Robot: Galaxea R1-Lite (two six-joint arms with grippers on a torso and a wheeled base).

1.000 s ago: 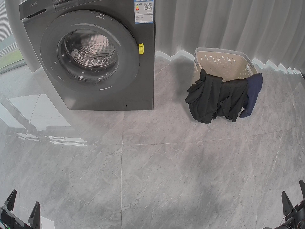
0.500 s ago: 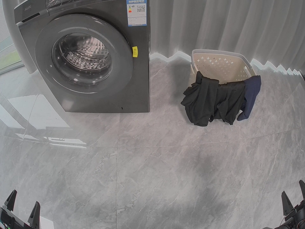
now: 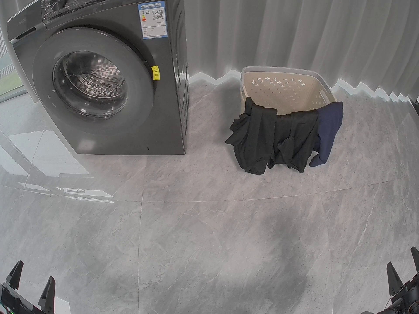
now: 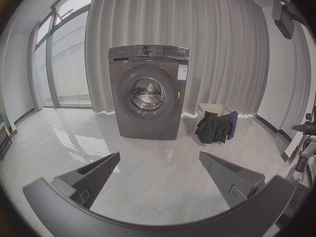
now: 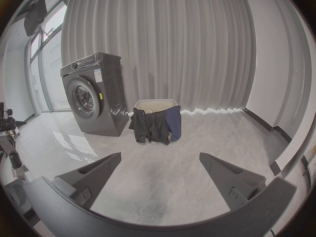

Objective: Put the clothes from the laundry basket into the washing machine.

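Left gripper [image 4: 159, 153] spread wide; right gripper [image 5: 160, 153] likewise.

Bright daylight from windows [image 4: 67, 53] on left; glare patches on glossy floor [image 3: 52, 162] nr washing machine [image 3: 166, 110]. Soft shadow by laundry basket [image 3: 279, 92]. 2 wrist views: fisheye bend, dark corners.

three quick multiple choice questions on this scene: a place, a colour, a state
1. Where is the basket relative to the washer? A on top of it; B on the floor to its right; C behind it.
2. What colour is the garment at the rim's right end? A red; B dark blue; C white.
3. The jaws of the left gripper are: A open, empty; B shut on cloth; C shut on the rim.
B, it stands beside the washer's right side. B, navy next to black clothes. A, only floor between them.
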